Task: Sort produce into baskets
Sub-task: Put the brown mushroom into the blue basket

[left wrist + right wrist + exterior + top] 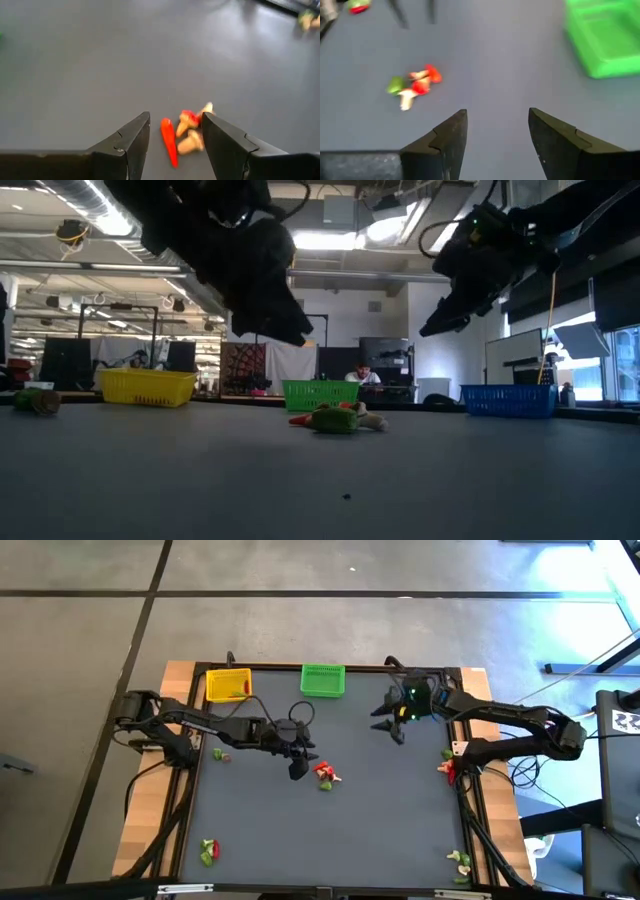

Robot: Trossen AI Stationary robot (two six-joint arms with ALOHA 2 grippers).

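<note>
A small pile of produce [325, 774], red, green and cream pieces, lies mid-table; in the left wrist view a red piece [169, 140] and cream pieces [191, 134] show between my fingers. My left gripper [298, 768] hangs open just left of and above this pile [335, 419], touching nothing. My right gripper [390, 726] hangs open in the air at the far right, near the green basket [322, 680]. The yellow basket [228, 686] stands at the far left with a red piece inside. The blue basket [508, 400] shows in the low view only.
More produce lies scattered: a few pieces near the left edge [220, 754], a green pile at the near left corner [208, 851], red pieces at the right edge [447, 766] and pale ones at the near right corner [460, 862]. The grey tabletop [330, 840] lies bare between them.
</note>
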